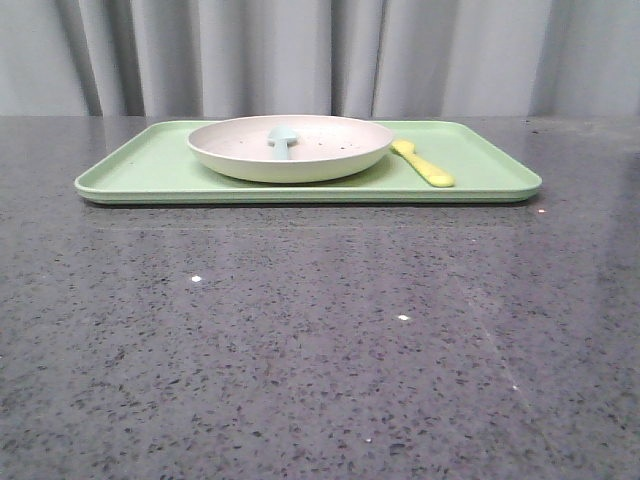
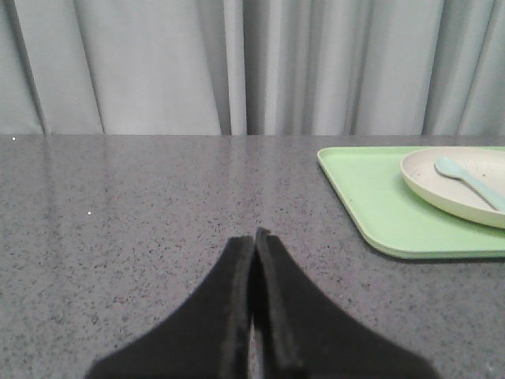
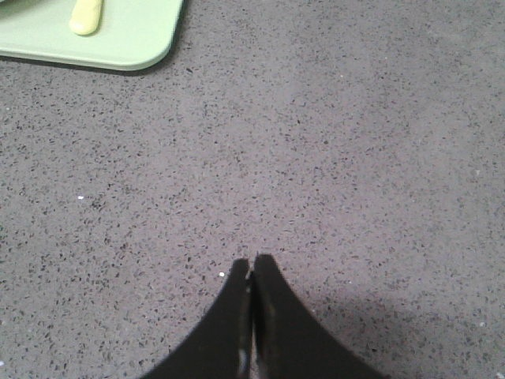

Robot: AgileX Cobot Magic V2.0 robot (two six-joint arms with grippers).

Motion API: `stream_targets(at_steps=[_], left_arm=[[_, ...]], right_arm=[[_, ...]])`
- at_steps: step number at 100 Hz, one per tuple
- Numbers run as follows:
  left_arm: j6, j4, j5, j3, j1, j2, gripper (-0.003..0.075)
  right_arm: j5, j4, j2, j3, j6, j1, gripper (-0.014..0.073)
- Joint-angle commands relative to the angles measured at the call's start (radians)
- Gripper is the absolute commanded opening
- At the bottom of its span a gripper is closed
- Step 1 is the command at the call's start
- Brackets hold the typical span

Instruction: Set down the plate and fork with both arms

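Left gripper (image 2: 254, 237): black tapered fingers pressed together tip to tip, nothing between them. It hangs over bare grey speckled table (image 2: 158, 205), well apart from the tray's near corner.

Right gripper (image 3: 251, 264): fingers likewise closed against each other, empty, above bare table. The tray corner and the fork's handle end sit far off from it in the right wrist view.

Fork (image 1: 423, 163): lies flat on the tray, just beside the plate on the robot's right; contact with the plate's rim cannot be told. Long axis runs diagonally: tine end toward the plate and the far side, rounded handle end toward the near right. Bright yellow plastic, flat handle (image 3: 85, 16); tines are too small to make out.

Plate (image 1: 290, 146): sits on the tray, roughly centred along its length. Wide, shallow, round, off-white to pale pink with tiny dark specks on the inside. It holds a pale blue spoon (image 1: 282, 139), bowl end toward the far rim, handle coming toward the near rim; the left wrist view shows it resting inside the plate (image 2: 454, 185).

Tray (image 1: 140, 170): flat, rectangular, light green, raised rim, rounded corners, long side across the table. Holds the plate and the fork.

Behind the table: grey pleated curtain (image 1: 320, 55).
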Motion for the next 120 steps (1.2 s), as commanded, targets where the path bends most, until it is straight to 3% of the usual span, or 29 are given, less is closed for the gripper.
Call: stream_targets(at_steps=[1, 47, 120], left_arm=[[0.012, -0.016, -0.095, 0.019, 0.000, -0.028, -0.0020], [0.012, 0.025, -0.176, 0.146, -0.002, -0.101, -0.0020], [0.012, 0.043, -0.176, 0.146, -0.039, -0.101, -0.0020]], right_arm=[[-0.053, -0.019, 0.001, -0.022, 0.000, -0.005, -0.0069], [-0.053, -0.019, 0.001, -0.022, 0.000, -0.005, -0.0069], [-0.053, -0.019, 0.001, -0.022, 0.000, -0.005, -0.0069]])
